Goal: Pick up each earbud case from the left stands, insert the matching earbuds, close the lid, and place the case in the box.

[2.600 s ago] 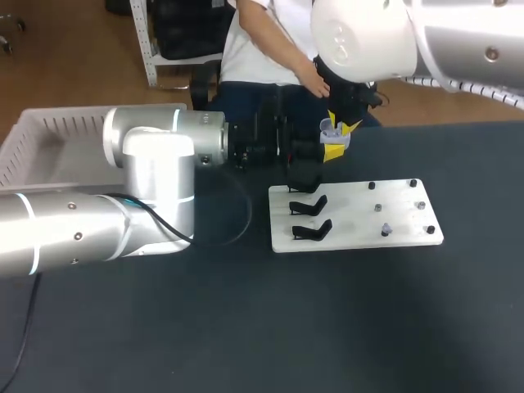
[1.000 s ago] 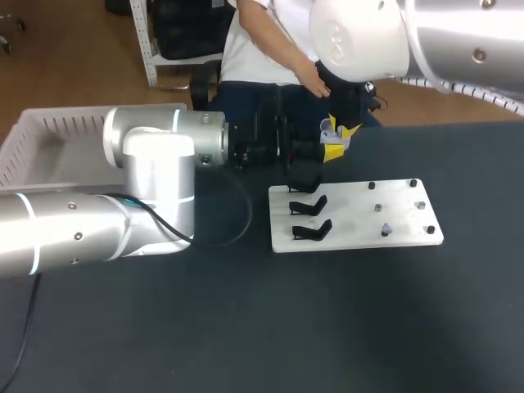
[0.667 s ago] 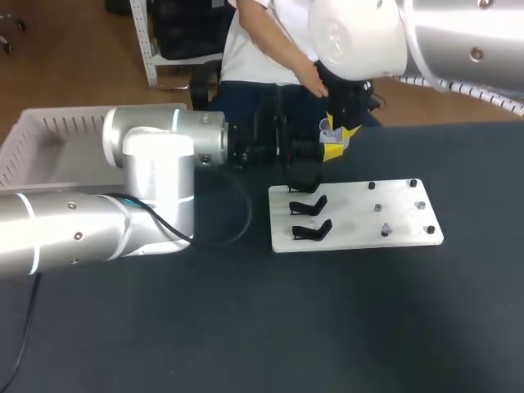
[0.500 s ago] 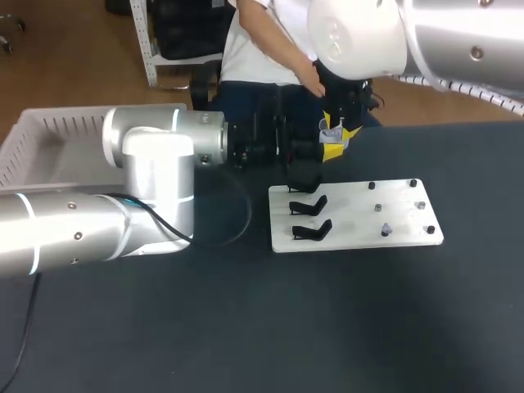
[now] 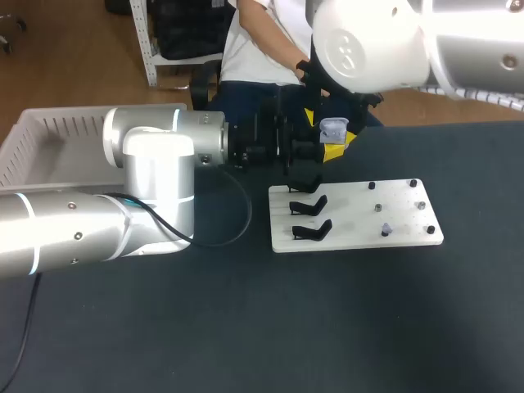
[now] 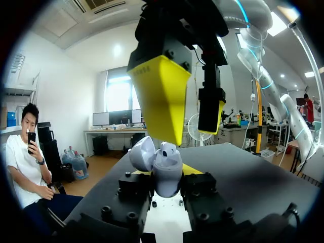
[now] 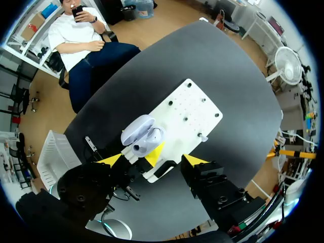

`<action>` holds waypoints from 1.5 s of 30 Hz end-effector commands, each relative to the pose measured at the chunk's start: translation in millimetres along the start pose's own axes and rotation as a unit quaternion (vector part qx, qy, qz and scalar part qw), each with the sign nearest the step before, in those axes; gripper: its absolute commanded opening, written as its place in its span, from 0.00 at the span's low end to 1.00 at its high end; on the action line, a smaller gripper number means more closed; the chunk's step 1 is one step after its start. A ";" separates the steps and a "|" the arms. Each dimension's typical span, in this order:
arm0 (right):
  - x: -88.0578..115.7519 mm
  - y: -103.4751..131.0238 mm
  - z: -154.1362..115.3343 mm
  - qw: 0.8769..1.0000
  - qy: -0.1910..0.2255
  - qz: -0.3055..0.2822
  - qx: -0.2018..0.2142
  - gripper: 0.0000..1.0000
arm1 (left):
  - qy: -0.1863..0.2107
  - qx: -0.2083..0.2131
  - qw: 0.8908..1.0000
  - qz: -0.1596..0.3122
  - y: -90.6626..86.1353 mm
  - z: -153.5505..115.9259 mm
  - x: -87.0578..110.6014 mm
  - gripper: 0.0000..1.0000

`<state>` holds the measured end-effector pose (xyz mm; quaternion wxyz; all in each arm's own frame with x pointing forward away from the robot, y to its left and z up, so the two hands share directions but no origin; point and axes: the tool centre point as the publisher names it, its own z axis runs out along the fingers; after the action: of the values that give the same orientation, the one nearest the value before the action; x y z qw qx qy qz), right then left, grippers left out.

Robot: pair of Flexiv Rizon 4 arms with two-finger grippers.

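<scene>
An open pale lavender earbud case (image 6: 167, 174) stands upright between the black fingers of my left gripper (image 6: 164, 177), which is shut on it. Its lid (image 6: 140, 153) leans back and one earbud (image 6: 167, 148) sits in the body. In the head view the case (image 5: 334, 128) is behind the white stand plate (image 5: 401, 205), with my left gripper (image 5: 327, 150) under it. My right gripper (image 6: 185, 109) hangs just above the case, its yellow fingers (image 6: 159, 96) wide open and holding nothing. From the right wrist the case (image 7: 142, 134) lies below my right gripper (image 7: 162, 158).
Three black stands (image 5: 309, 218) sit on the plate's left end, and small pegs (image 5: 385, 231) dot its right half. A white basket (image 5: 49, 135) stands at the table's far left. My bulky left arm (image 5: 147, 180) spans the left half of the table.
My right gripper's fingers have spread apart. The left gripper and the case have not moved.
</scene>
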<state>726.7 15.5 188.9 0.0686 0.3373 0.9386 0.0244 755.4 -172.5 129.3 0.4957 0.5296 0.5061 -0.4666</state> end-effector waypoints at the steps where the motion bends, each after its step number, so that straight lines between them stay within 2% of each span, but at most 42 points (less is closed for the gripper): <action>1: 16.8 -43.7 -9.2 0.993 -0.028 -0.069 -0.090 1.00 | -0.002 -0.003 1.000 0.002 -1.2 0.3 0.7 0.00; 4: 24.6 -57.6 -15.2 0.987 -0.038 -0.123 -0.099 1.00 | -0.002 -0.003 1.000 0.002 -1.2 0.3 0.7 0.00; 8: 37.8 -75.4 -21.1 0.972 -0.034 -0.205 -0.110 1.00 | -0.002 -0.003 1.000 0.002 -1.2 0.3 0.7 0.00; 13: 49.5 -88.9 -22.7 0.959 -0.024 -0.262 -0.100 1.00 | -0.002 -0.003 1.000 0.002 -1.2 0.3 0.7 0.00; 33: 50.4 -89.6 -22.9 0.962 -0.026 -0.255 -0.094 1.00 | -0.002 -0.003 1.000 0.002 -1.2 0.3 0.7 0.00; 34: 52.5 -92.2 -13.3 0.962 -0.029 -0.262 -0.075 1.00 | -0.002 -0.003 1.000 0.002 -1.2 0.3 0.7 0.00; 36: 53.6 -98.6 3.6 0.963 -0.005 -0.256 -0.082 1.00 | -0.002 -0.003 1.000 0.002 -1.2 0.3 0.7 0.00; 38: 52.9 -107.9 18.3 0.967 -0.006 -0.247 -0.068 1.00 | -0.002 -0.003 1.000 0.002 -1.2 0.3 0.7 0.00; 43: 48.0 -134.5 45.9 0.978 0.013 -0.192 -0.079 1.00 | -0.002 -0.003 1.000 0.002 -1.2 0.3 0.7 0.00; 45: 46.8 -140.8 54.6 0.981 0.017 -0.182 -0.068 1.00 | -0.002 -0.003 1.000 0.002 -1.2 0.3 0.7 0.00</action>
<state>616.6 -54.9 128.5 0.0675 0.1508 0.9836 0.0717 755.4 -172.5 129.4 0.4956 0.5297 0.5061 -0.4665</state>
